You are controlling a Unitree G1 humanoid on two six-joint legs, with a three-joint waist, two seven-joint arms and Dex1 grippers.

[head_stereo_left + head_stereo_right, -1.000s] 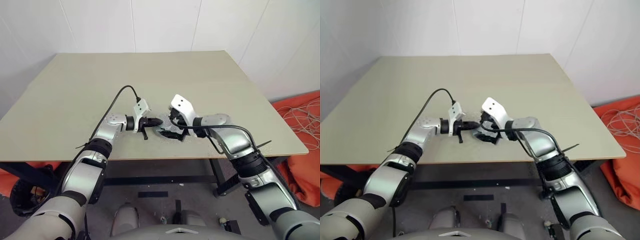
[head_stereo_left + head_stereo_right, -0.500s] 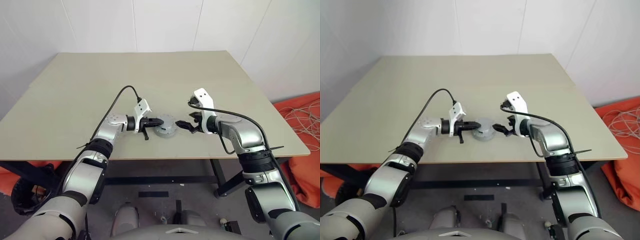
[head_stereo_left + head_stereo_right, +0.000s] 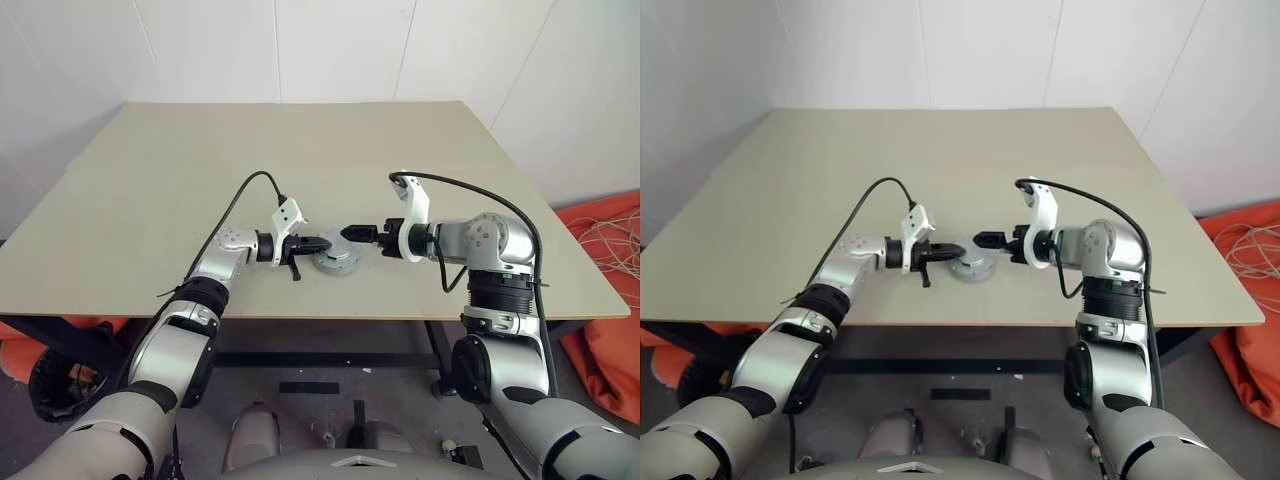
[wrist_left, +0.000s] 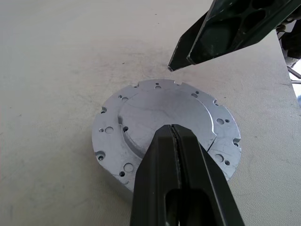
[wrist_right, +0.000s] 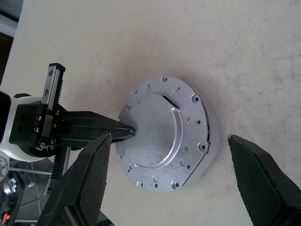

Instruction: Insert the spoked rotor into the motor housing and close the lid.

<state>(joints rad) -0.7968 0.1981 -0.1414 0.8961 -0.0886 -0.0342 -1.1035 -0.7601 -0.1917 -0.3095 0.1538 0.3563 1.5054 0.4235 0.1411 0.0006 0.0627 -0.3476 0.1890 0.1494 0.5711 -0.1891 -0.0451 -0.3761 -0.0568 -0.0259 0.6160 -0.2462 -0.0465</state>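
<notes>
A pale beige table (image 3: 200, 180) stands against white walls. The left gripper (image 3: 322, 243) has its two black fingers pressed together, holding nothing; their tips rest over the near rim of the motor housing (image 4: 164, 127), which lies directly ahead of them on the table with its flat silver lid (image 5: 162, 136) on top. Just past the housing, the right gripper (image 3: 352, 233) hovers with its fingers spread wide apart, pointing back toward the left one.
</notes>
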